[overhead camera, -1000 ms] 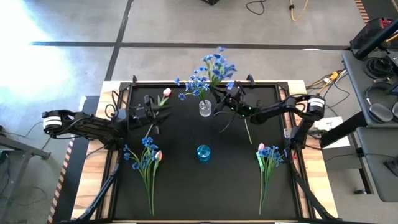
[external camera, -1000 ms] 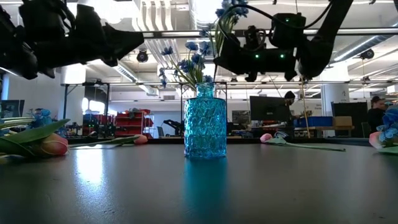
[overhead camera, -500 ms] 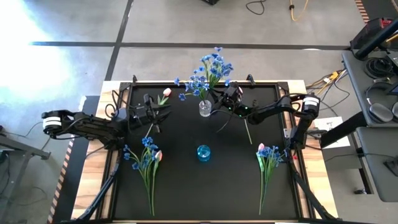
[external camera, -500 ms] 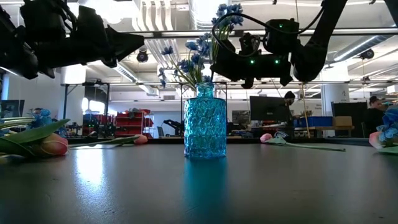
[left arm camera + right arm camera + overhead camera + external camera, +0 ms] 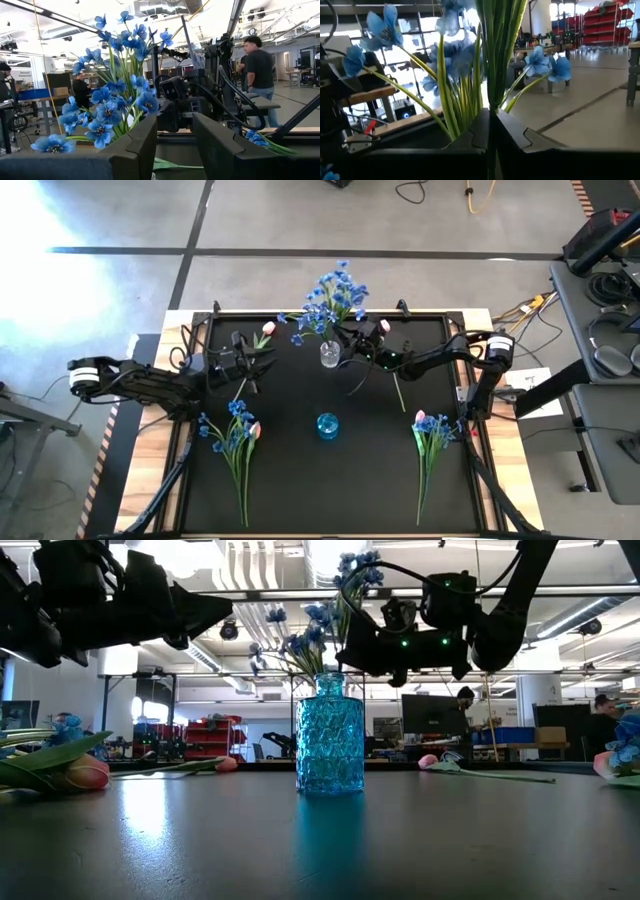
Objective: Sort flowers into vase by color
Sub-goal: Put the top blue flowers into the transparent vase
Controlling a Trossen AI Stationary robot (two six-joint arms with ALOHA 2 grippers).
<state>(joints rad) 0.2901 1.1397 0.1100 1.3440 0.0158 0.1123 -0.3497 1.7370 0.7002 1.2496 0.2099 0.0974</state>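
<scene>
A green-stemmed spray of small blue blossoms (image 5: 335,292) is clamped between the shut fingers of the right gripper (image 5: 352,346), just beside the small clear glass vase (image 5: 329,356). The left gripper (image 5: 250,358) is held narrowly parted and unloaded near a pink tulip bud (image 5: 267,329). No legible writing is shown.

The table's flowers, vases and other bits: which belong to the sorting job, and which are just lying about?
Job:
blue spray in right gripper
clear vase
blue vase
flower bunches
tulip near left gripper

Lying about:
cables
headphones
</scene>
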